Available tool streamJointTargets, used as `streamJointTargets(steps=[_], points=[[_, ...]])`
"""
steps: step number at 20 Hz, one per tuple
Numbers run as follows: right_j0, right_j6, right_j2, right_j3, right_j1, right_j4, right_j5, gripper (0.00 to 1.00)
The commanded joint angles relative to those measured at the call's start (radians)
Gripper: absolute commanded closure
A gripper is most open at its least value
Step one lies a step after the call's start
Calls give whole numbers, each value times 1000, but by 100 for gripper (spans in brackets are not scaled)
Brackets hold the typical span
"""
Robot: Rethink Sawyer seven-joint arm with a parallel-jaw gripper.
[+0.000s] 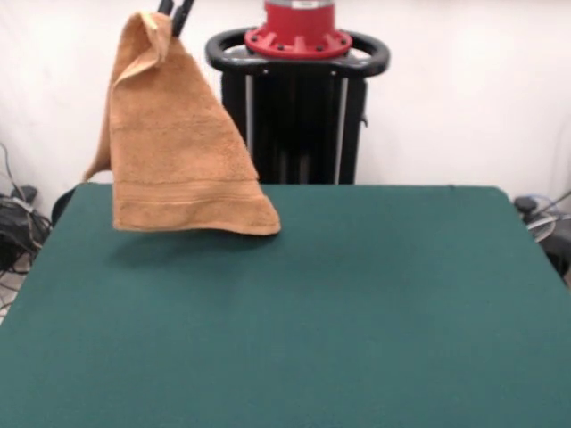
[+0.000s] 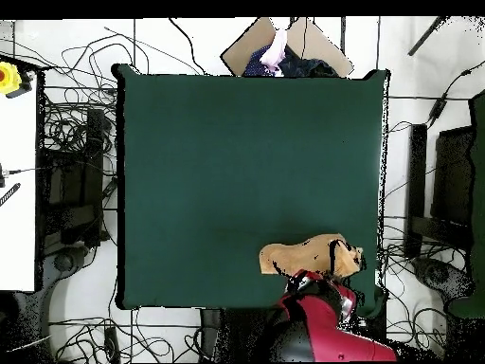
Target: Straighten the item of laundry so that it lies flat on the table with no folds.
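The orange-tan towel (image 1: 174, 147) hangs in the air from one top corner, draped in a cone with folds near the top. Its striped lower hem hovers just above the dark green table (image 1: 357, 303) at the far left, and its lower right corner is at or very near the cloth. My gripper (image 1: 175, 15) shows only its black tips at the top edge, shut on the towel's top corner. In the overhead view the towel (image 2: 298, 256) appears as a narrow strip near the table's (image 2: 237, 161) robot-side edge, with the gripper (image 2: 343, 254) at its right end.
The black pedestal with its red base (image 1: 297, 53) stands just behind the table's far edge, right of the towel. The red arm (image 2: 322, 327) reaches in from the bottom. Cables (image 2: 66, 161) lie on the floor around the table. An open cardboard box with cloths in it shows at the opposite edge.
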Motion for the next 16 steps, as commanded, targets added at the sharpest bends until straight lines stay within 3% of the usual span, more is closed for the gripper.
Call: streamJointTargets(steps=[1,11,16], points=[[-6,-47,94,-98,55,-116,-77,100],[-26,-38,132,-199,51,-212,-217,100],[13,36,98,-226,94,-244,-278,100]])
